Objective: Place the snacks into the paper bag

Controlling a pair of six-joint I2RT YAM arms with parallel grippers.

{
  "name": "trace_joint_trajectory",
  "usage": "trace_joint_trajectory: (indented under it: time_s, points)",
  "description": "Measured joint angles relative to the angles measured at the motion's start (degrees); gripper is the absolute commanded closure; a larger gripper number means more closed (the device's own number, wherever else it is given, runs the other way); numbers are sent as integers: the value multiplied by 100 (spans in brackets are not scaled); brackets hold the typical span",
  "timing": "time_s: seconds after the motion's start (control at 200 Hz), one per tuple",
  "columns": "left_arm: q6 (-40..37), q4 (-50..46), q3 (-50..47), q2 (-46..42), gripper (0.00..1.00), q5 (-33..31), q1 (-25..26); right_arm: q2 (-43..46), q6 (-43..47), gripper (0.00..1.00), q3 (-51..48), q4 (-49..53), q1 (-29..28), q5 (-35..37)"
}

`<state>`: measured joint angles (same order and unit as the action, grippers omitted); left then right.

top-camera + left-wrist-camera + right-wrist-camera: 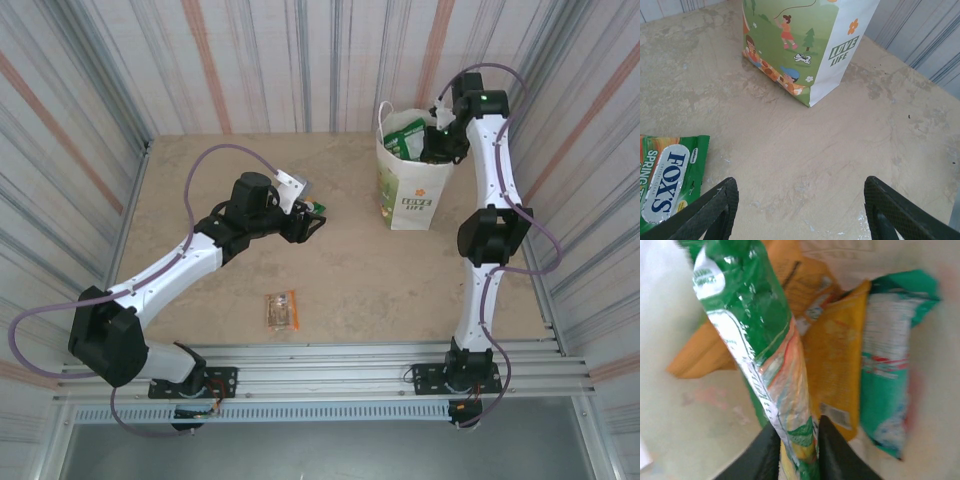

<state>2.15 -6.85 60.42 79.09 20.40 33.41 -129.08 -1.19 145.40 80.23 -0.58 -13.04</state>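
The white paper bag (410, 190) stands upright at the back right, its printed side facing the left wrist camera (805, 45). My right gripper (437, 150) reaches down into the bag's mouth. Its fingers are on both sides of a green packet (757, 345), opening to let it go. Inside the bag lie an orange-yellow packet (832, 360) and a teal packet (890, 365). My left gripper (315, 215) hovers open over mid-table (800, 200), a green Fox's packet (667, 175) just behind and below it. A small clear packet (282, 310) with orange-brown contents lies near the front.
Corrugated striped walls (90, 120) close in the table on three sides. A metal rail (330, 360) with the arm bases runs along the near edge. Bare beige tabletop (350, 270) lies between the left gripper and the bag.
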Motion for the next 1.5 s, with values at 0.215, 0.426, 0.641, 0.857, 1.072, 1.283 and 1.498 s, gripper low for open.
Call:
trace_joint_trajectory:
  time_s: [0.215,0.426,0.641,0.857,1.072,1.283,1.498]
  points:
    - [0,0,2,0,31,-13,0,214,-105,51,0,-125,33,905]
    - [22,-13,11,0,31,-13,0,1038,-96,50,0,-369,-59,1137]
    - [267,-238,39,0,30,-238,0,2199,-96,49,-754,-782,-446,979]
    - [894,-492,44,142,30,-378,-361,3764,-142,46,-3001,-1672,-905,680]
    - [1410,-590,55,562,30,-264,-1224,5099,-457,46,-5272,-2782,-1655,387]
    - [1427,-994,723,1364,30,-186,-1733,5764,-946,48,-7119,-4201,-2433,-72]
    - [1285,-1281,1657,2262,29,-90,-2173,5786,-1064,49,-8067,-5217,-3311,-610]
